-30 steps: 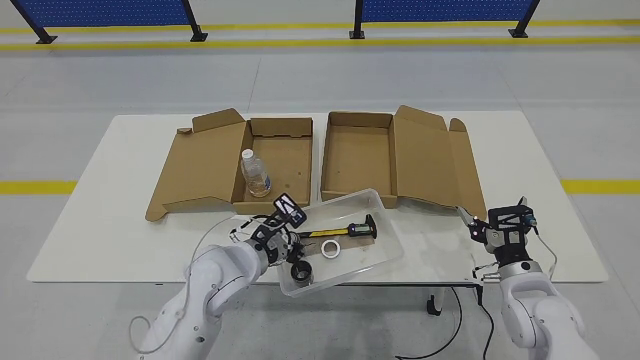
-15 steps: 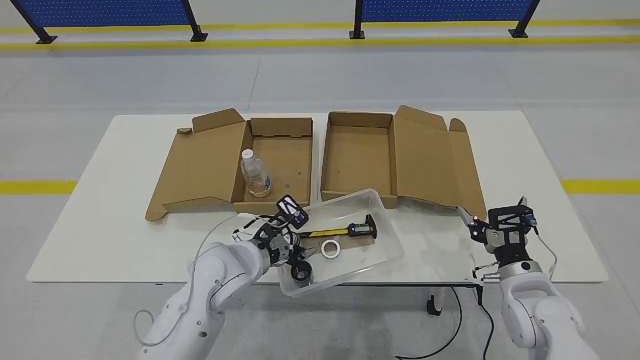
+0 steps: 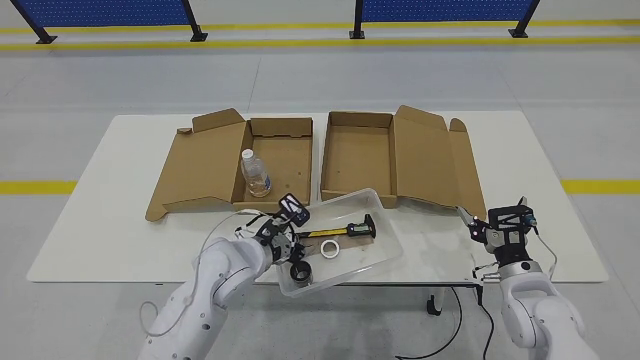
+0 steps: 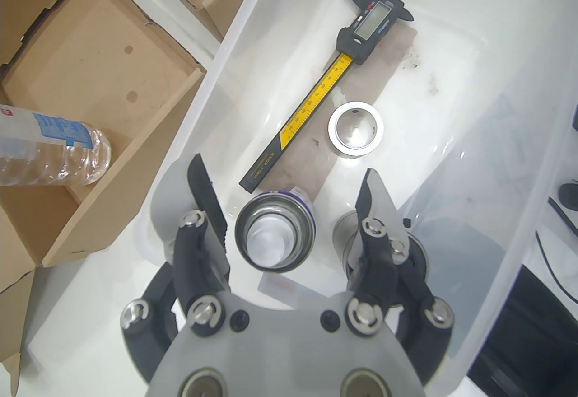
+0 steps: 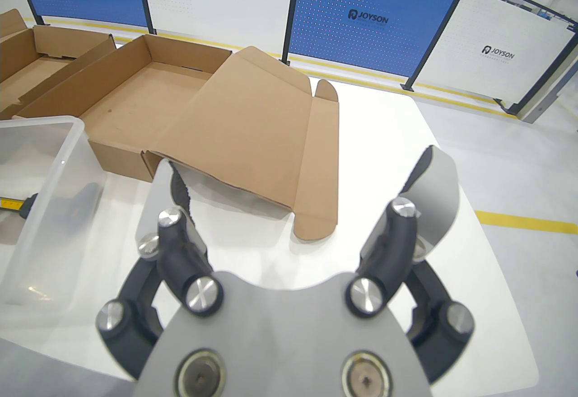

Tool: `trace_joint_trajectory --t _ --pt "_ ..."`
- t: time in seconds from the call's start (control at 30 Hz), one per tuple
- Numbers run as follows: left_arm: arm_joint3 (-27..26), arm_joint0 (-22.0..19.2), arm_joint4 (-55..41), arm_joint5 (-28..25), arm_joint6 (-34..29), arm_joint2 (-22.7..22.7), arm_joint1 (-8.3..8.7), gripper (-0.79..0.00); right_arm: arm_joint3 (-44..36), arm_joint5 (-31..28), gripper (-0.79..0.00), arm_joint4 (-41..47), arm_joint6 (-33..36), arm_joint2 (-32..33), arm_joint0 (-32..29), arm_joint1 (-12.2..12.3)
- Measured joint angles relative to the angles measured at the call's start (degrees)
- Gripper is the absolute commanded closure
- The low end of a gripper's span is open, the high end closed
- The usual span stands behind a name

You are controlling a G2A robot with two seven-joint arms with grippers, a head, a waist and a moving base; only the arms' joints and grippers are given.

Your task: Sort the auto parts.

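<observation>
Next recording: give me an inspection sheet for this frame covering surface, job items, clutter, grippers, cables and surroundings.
Surface: white table, no spills seen.
Job's things: clear bin holds a digital caliper, a metal ring, an upright metal cylinder and a second metal part. Behind the bin are two open cardboard boxes, the left box and the right box.
Clutter: plastic bottle lying in the left box.
Grippers: left gripper open, in the bin, straddling the cylinder. Right gripper open, holding nothing, above the table's front right edge.
Cables: thin cable looped in the air beside the left arm.
Surroundings: blue and white panels, yellow floor line.
</observation>
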Motion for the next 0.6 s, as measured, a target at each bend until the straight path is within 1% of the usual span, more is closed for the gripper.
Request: trace_joint_trajectory --t 0.03,0.07,0.23,0.37,0.47,0.6 --pt "0.1 -0.14 -0.1 0.04 -0.14 0.08 0.01 -0.57 0.0 0.0 -0.785 0.0 0.0 0.0 0.0 0.0" --pt "0.23 -0.28 -0.21 0.09 -0.33 0.16 0.02 -0.557 0.0 0.0 -0.785 0.0 0.0 0.0 0.0 0.0" --pt "0.4 -1.02 -0.83 0.14 -1.85 0.63 0.1 -0.646 0.0 0.0 -0.785 0.0 0.0 0.0 0.0 0.0" --pt "-0.15 -1.55 -1.75 -0.2 -3.25 0.79 0.2 -0.637 0.0 0.0 -0.785 0.0 0.0 0.0 0.0 0.0" --pt "-0.46 -1.98 -2.28 -0.9 -4.88 1.06 0.31 -0.613 0.0 0.0 -0.785 0.0 0.0 0.0 0.0 0.0" --pt "-0.5 -2.85 -2.93 -1.69 -7.87 1.53 0.46 -0.622 0.0 0.0 -0.785 0.0 0.0 0.0 0.0 0.0"
